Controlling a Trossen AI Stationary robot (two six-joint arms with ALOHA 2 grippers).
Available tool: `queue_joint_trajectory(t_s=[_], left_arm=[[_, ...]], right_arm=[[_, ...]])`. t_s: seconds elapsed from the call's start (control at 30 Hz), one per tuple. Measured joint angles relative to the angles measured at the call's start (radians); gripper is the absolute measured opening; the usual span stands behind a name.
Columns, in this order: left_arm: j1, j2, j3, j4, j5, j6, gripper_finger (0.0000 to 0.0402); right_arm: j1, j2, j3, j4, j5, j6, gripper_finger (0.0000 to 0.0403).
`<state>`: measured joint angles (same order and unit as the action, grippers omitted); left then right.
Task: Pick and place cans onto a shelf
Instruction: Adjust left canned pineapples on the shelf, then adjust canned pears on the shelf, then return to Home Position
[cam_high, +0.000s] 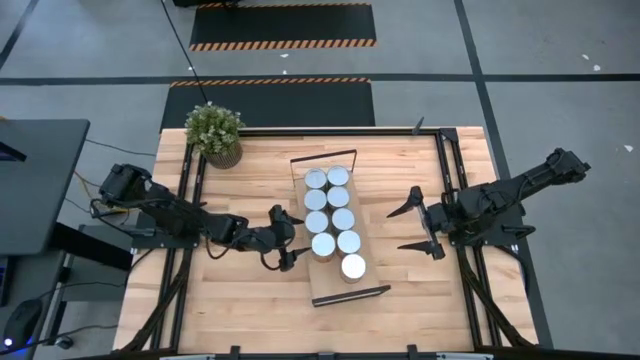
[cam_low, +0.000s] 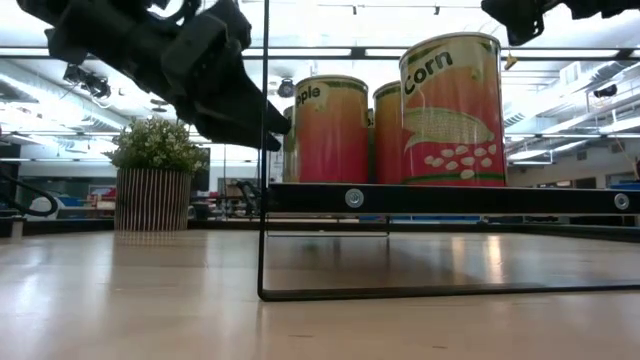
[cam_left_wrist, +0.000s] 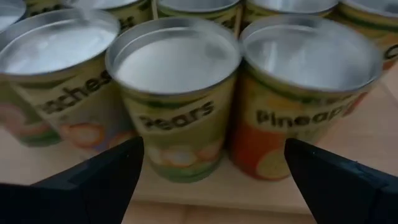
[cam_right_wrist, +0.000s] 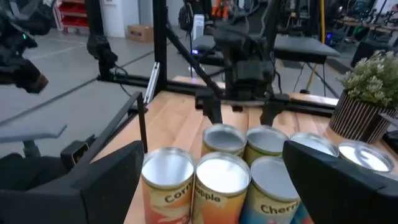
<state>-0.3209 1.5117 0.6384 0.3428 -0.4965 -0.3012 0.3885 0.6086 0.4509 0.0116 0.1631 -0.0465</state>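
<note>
Several cans (cam_high: 330, 220) with silvery tops stand in two rows on the light-wood shelf (cam_high: 345, 288), whose black wire frames (cam_low: 265, 250) rest on the table. My left gripper (cam_high: 292, 238) is open just left of the shelf. In the left wrist view the "Pears" can (cam_left_wrist: 177, 93) stands ahead between the spread fingers, with the "Pineapple" can (cam_left_wrist: 305, 93) beside it. My right gripper (cam_high: 394, 229) is open to the right of the shelf and apart from it. In the right wrist view the can rows (cam_right_wrist: 217, 180) lie ahead of it. The low view shows the "Corn" can (cam_low: 452, 110).
A potted plant (cam_high: 214, 132) stands at the table's far left corner. Black frame rails (cam_high: 447, 170) run along the table's sides. Bare tabletop (cam_high: 250, 310) lies near and left of the shelf. The room beyond holds stands and desks.
</note>
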Motion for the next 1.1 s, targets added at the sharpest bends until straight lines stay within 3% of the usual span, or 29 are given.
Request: queue_joint_trajectory(t_s=[0.33, 0.57, 0.7, 0.97, 1.1], left_arm=[[0.002, -0.013, 0.001, -0.003, 0.003, 0.049, 0.0396], [0.047, 0.042, 0.0, 0.107, 0.087, 0.088, 0.0396], [0.056, 0.045, 0.0, 0.083, 0.095, 0.091, 0.0396], [0.049, -0.07, 0.0, -0.03, 0.099, 0.121, 0.0396], [0.056, -0.145, -0.034, -0.008, 0.099, 0.14, 0.0396]], right_arm=[[0.0, -0.056, -0.004, -0.014, -0.016, -0.011, 0.0392], [0.0, -0.073, -0.004, -0.013, -0.057, -0.018, 0.0392], [0.0, -0.086, -0.004, -0.017, -0.06, -0.032, 0.0392], [-0.031, -0.168, -0.114, 0.087, -0.086, -0.042, 0.0392], [-0.068, -0.231, -0.173, 0.114, -0.088, -0.01, 0.0392]])
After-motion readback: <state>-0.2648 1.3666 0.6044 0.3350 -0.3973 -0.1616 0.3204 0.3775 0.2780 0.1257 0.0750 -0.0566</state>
